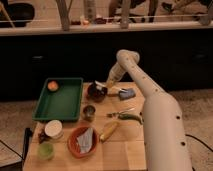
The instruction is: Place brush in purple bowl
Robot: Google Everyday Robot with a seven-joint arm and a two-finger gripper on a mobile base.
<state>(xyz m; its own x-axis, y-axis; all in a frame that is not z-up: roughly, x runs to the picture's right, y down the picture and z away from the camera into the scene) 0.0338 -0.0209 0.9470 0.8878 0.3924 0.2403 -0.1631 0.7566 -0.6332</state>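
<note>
The small dark purple bowl [94, 93] stands at the back of the wooden table [120, 152], just right of the green tray. My gripper [103, 85] hangs right over the bowl's right rim, at the end of the white arm [150, 100] that reaches in from the right. A thin dark thing [114, 91], possibly the brush, runs from under the gripper toward a blue-grey block [127, 93]. I cannot tell whether the gripper holds it.
A green tray [64, 102] holds an orange fruit [52, 85]. A small metal cup [89, 111] stands in front of the bowl. An orange-red dish [74, 145] holds a grey cloth. Also here are a white cup [53, 128], a green cup [46, 150], a yellow item [108, 131] and a green pepper [131, 118].
</note>
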